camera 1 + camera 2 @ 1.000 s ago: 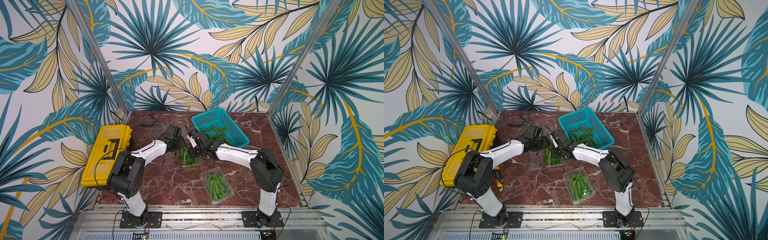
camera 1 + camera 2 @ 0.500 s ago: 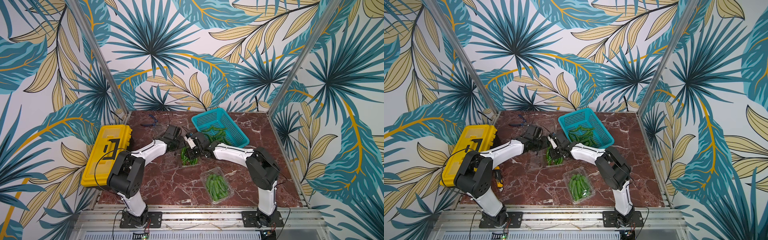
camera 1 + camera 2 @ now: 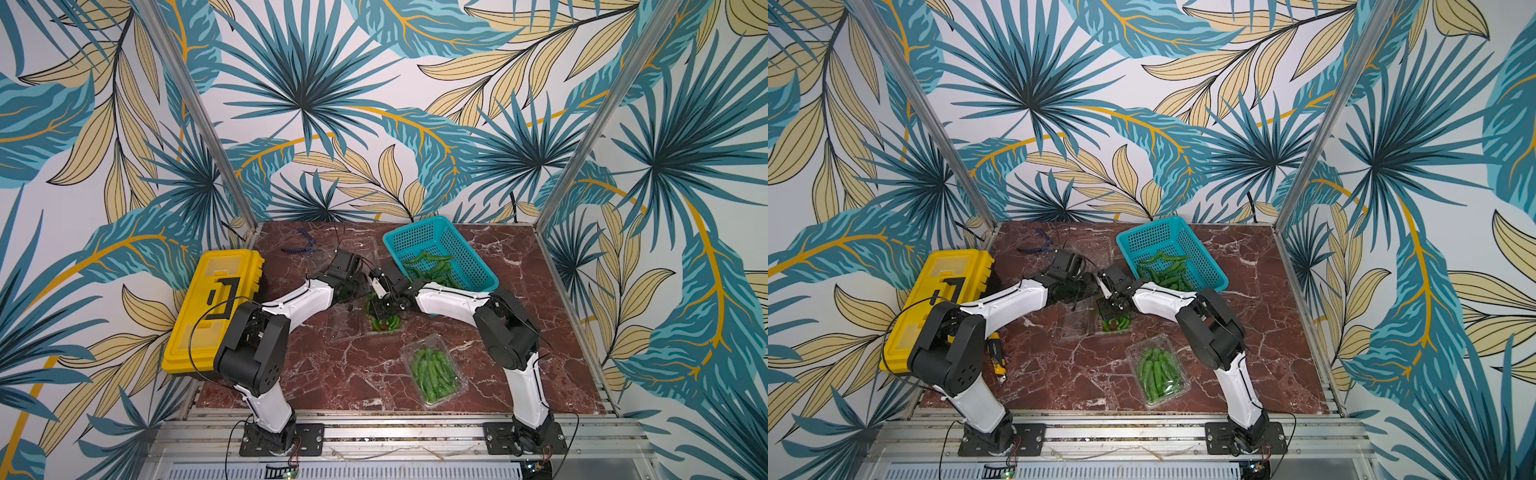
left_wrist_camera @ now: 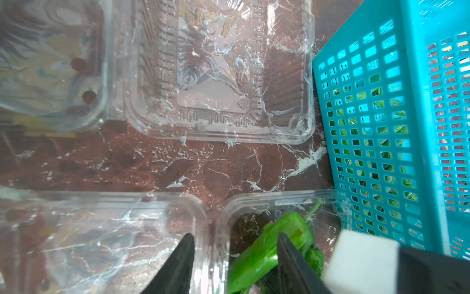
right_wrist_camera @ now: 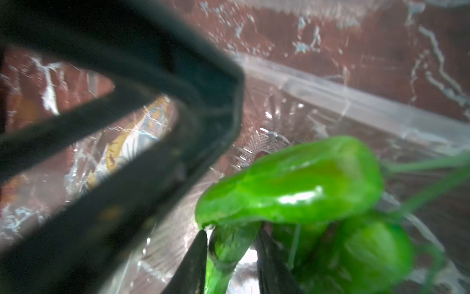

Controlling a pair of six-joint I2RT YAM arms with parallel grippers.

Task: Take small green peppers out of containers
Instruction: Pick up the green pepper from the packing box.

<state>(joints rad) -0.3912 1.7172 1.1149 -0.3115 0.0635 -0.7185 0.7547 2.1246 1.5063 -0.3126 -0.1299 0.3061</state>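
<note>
Small green peppers (image 3: pixel 383 323) lie in an open container (image 4: pixel 256 201) mid-bench (image 3: pixel 332 374), beside the teal basket (image 3: pixel 440 245). More fill a closed container (image 3: pixel 430 343) nearby. Left hand (image 4: pixel 235 240) is spread, straddling the open container's hinge ridge. Right hand (image 5: pixel 230 233) flanks one pepper (image 5: pixel 231 244); whether it pinches, I cannot tell.

Red-brown marble table (image 3: pixel 332 374), white veins. Yellow toolbox (image 3: pixel 195 309), black handle, at left edge. Teal perforated basket (image 3: pixel 419 237) at back. Blue-handled pliers (image 3: pixel 299 245) near back edge, between toolbox and basket. Small yellow-black tool (image 3: pixel 998 353) just beside toolbox. Tropical-leaf wallpaper (image 3: pixel 303 83) all round.
</note>
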